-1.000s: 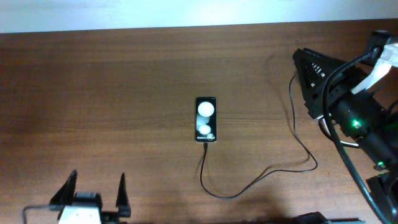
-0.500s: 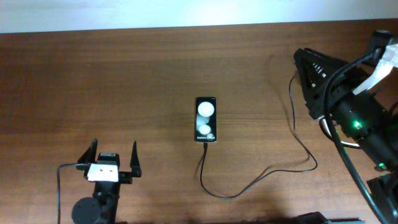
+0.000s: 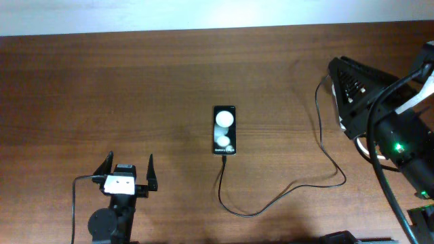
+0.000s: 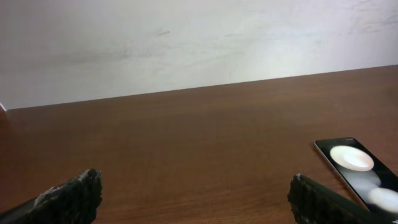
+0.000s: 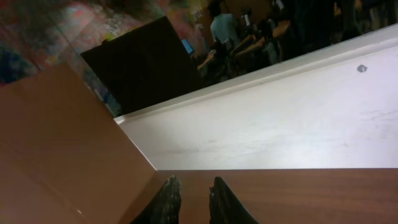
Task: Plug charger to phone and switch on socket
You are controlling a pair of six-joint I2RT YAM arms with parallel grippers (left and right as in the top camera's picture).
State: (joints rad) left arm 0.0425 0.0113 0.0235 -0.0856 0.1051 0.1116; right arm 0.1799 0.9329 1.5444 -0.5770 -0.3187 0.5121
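The phone (image 3: 225, 129) lies flat at the table's middle with two white circles lit; it also shows at the right edge of the left wrist view (image 4: 364, 171). The charger cable (image 3: 291, 191) runs from the phone's near edge, loops right and goes up under my right arm; its tip sits at the phone's port. The adapter and the socket are hidden under the right arm. My left gripper (image 3: 129, 167) (image 4: 196, 193) is open and empty, to the near left of the phone. My right gripper (image 3: 333, 66) (image 5: 193, 196) is part open and empty, at the far right.
The brown wooden table (image 3: 102, 88) ends at a white wall along its far edge (image 3: 203, 13). The right arm's body and thick black cables (image 3: 386, 135) cover the table's right side. A brown board (image 5: 56, 143) stands at the left in the right wrist view.
My left arm has come in from the near edge toward the phone, staying open. My right arm has shifted slightly right. Phone and cable have not moved.
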